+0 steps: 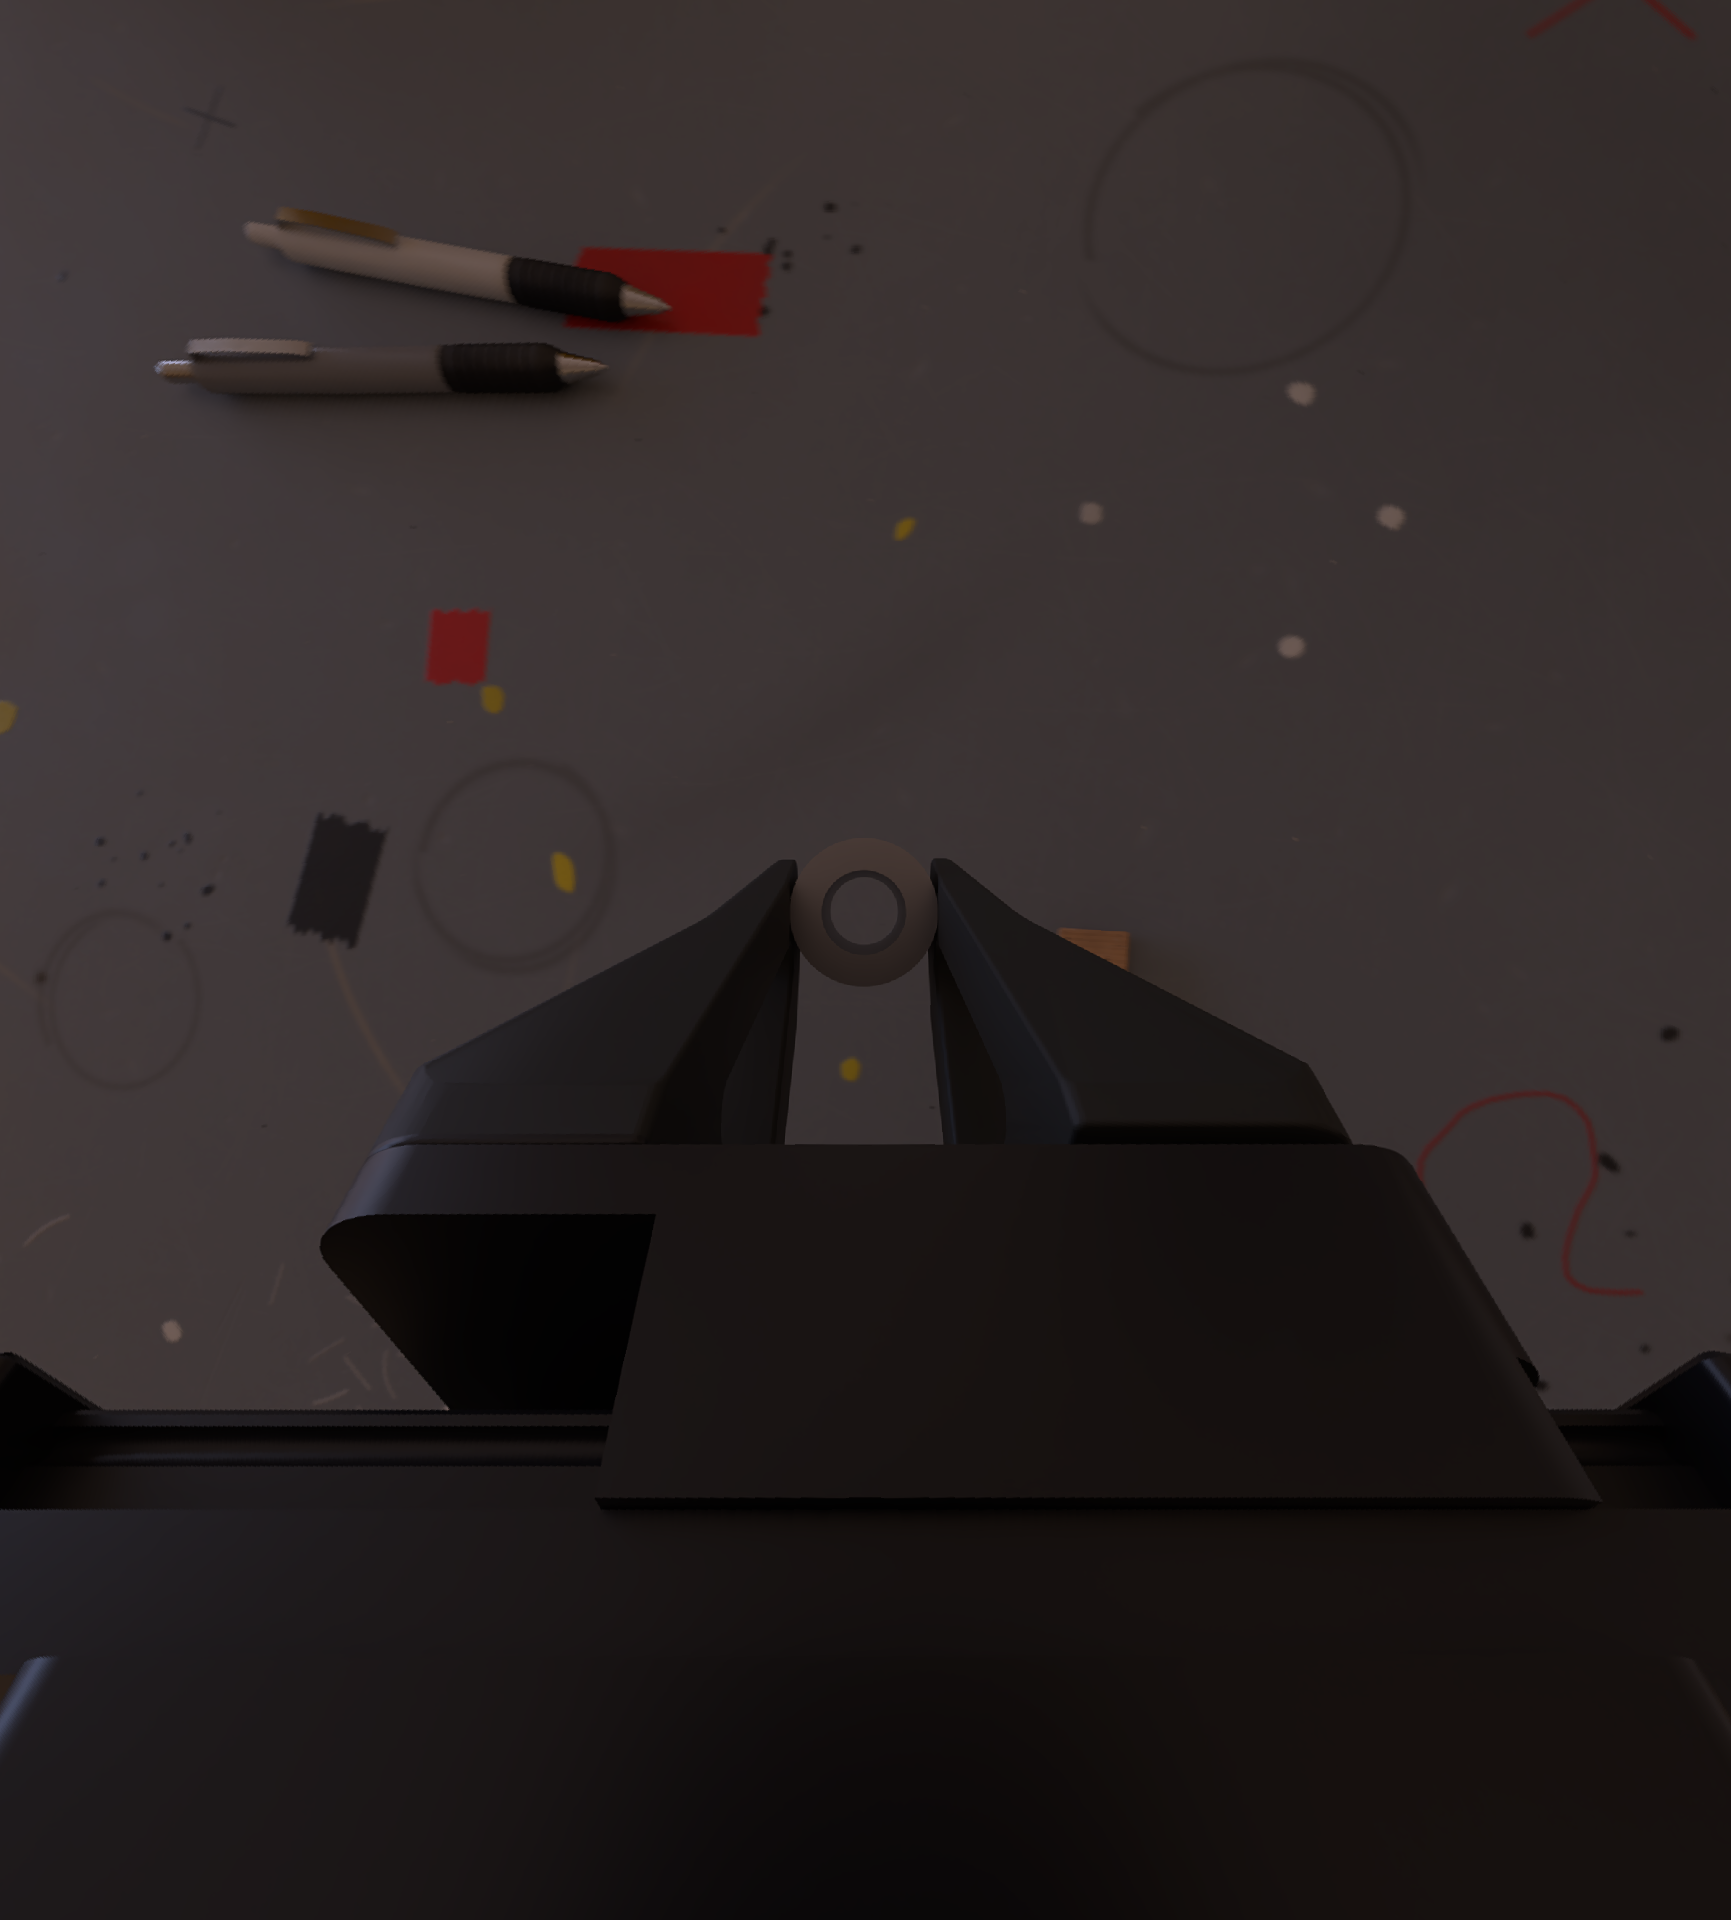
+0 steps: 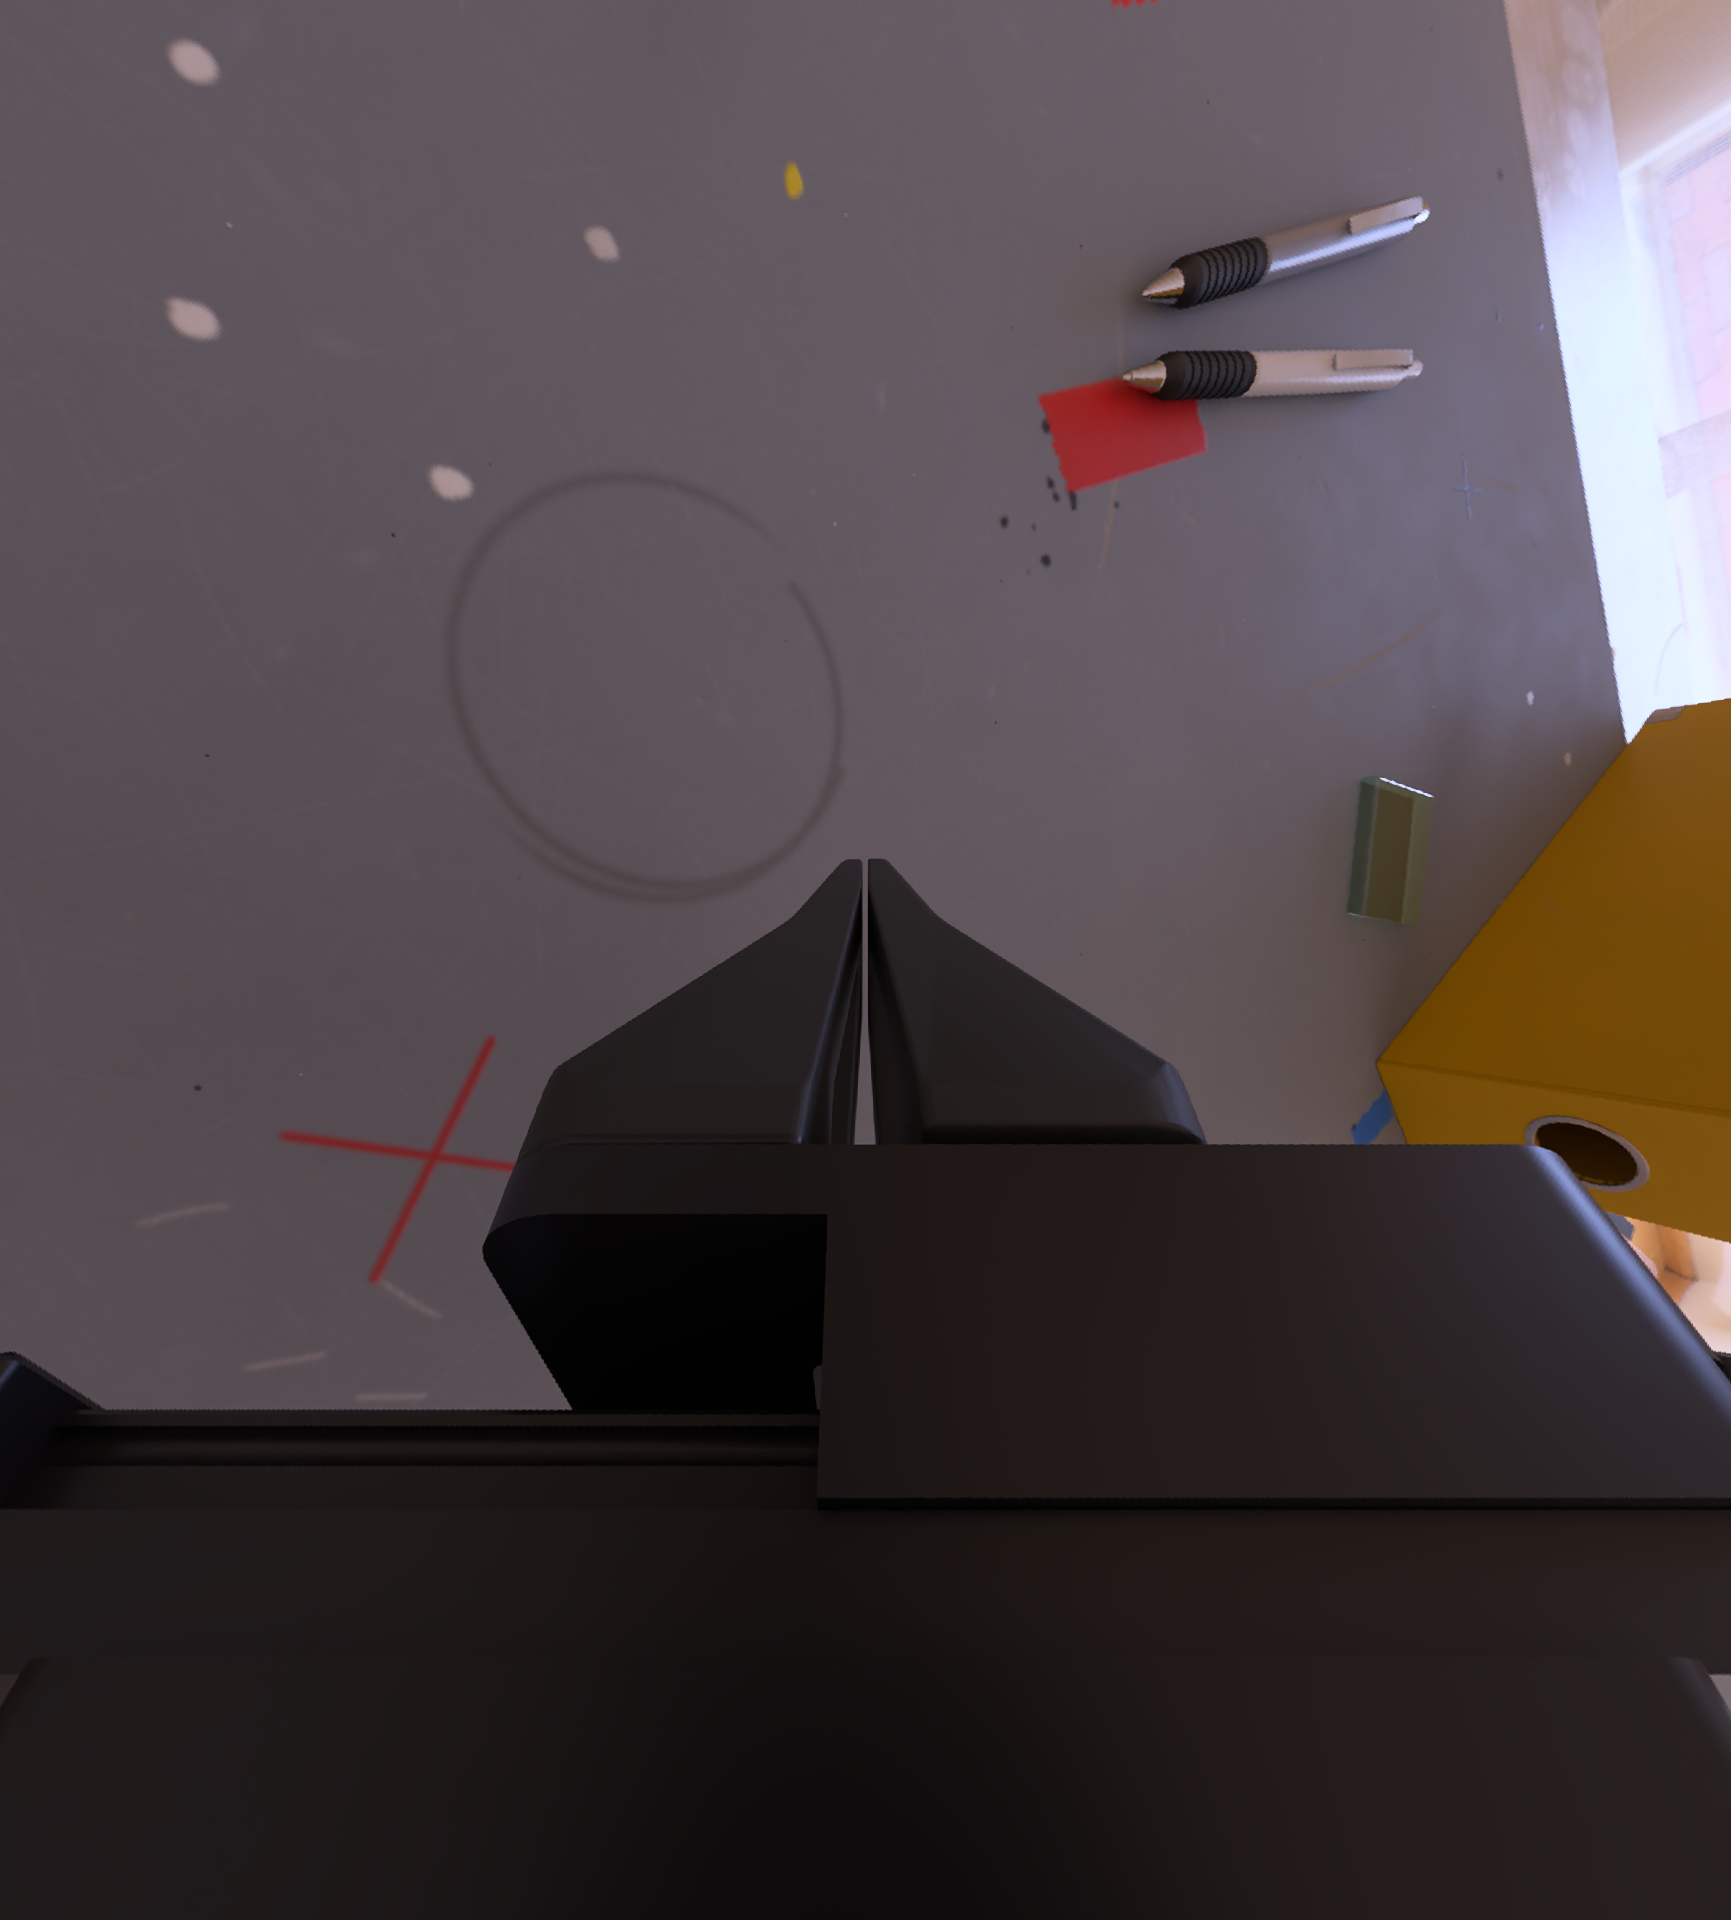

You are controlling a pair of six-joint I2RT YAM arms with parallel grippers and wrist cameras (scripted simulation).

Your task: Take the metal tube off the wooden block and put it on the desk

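Note:
In the left wrist view my left gripper (image 1: pixel 863 894) is shut on the metal tube (image 1: pixel 863 911), a grey cylinder seen end-on with a round bore, held between the two black fingertips above the grey desk (image 1: pixel 944 623). A small corner of the wooden block (image 1: pixel 1100 945) shows just right of the right finger, mostly hidden behind it. In the right wrist view my right gripper (image 2: pixel 864 873) is shut and empty, its fingers pressed together above the desk (image 2: pixel 321 727). The tube and block do not show in that view.
Two pens (image 1: pixel 456 270) (image 1: pixel 383 366) lie at the far left beside a red tape patch (image 1: pixel 674 291); they also show in the right wrist view (image 2: pixel 1287 249) (image 2: pixel 1276 374). A yellow box (image 2: pixel 1650 956) and a small green block (image 2: pixel 1389 850) sit at the right by the desk edge.

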